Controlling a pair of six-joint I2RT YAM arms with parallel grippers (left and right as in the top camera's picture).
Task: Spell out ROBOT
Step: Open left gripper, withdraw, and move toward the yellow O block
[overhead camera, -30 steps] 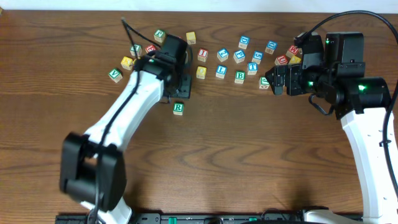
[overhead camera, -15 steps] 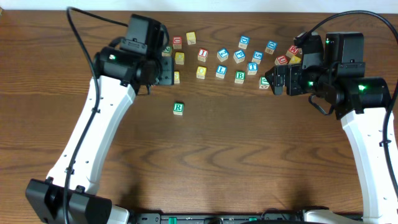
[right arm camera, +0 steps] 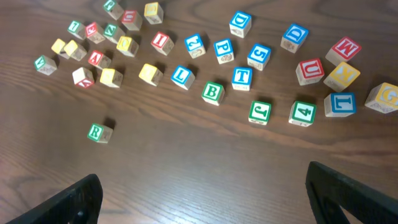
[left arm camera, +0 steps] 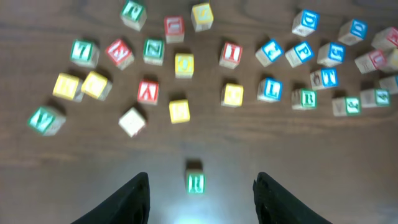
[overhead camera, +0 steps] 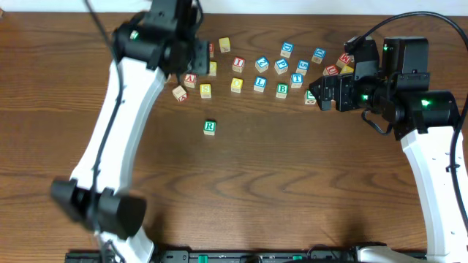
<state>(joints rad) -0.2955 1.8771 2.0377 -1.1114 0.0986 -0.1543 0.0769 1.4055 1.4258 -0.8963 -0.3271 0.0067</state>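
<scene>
1. Well, the left gripper (left arm camera: 201, 182) hangs high over the table (overhead camera: 292, 183), fingers apart and empty. Its wrist view is blurred, and from overhead its fingers are hard to pick out.
2. R cube (overhead camera: 210, 127) sits alone, apart from the scatter.
3. B cube (overhead camera: 282, 90) and T cube (overhead camera: 296, 79) lie just beside each other.
4. First yellow cube (overhead camera: 205, 90) and second yellow cube (overhead camera: 236, 85) have unreadable letters.
5. Right gripper (right arm camera: 202, 173) gapes wide and empty, fingers cut off at the frame's edge. From overhead it partly hides a green cube (overhead camera: 311, 96).

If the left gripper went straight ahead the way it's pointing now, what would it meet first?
Probably the green R cube, lying centred ahead of the left gripper; depth is unclear.
</scene>
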